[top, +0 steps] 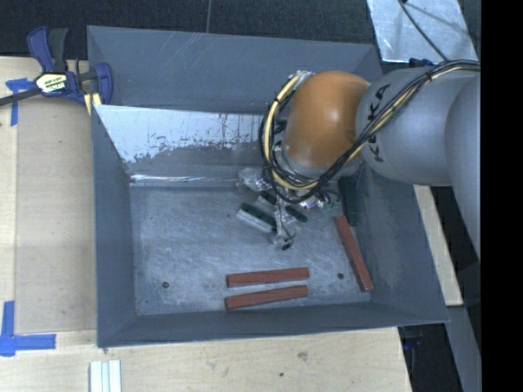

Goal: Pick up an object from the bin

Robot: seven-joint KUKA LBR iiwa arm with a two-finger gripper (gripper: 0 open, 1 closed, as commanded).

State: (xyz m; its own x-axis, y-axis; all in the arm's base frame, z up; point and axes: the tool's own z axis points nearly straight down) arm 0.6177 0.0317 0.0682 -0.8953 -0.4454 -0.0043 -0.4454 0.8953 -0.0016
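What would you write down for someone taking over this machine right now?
Gripper: low near the floor of the bin, right of the middle; whether it holds anything cannot be told.
Things: reddish-brown back bar and front bar lie side by side near the front wall; third bar lies along the right wall.
Done: nothing seen lifted yet.
Left: grasp one thing, lift it out.
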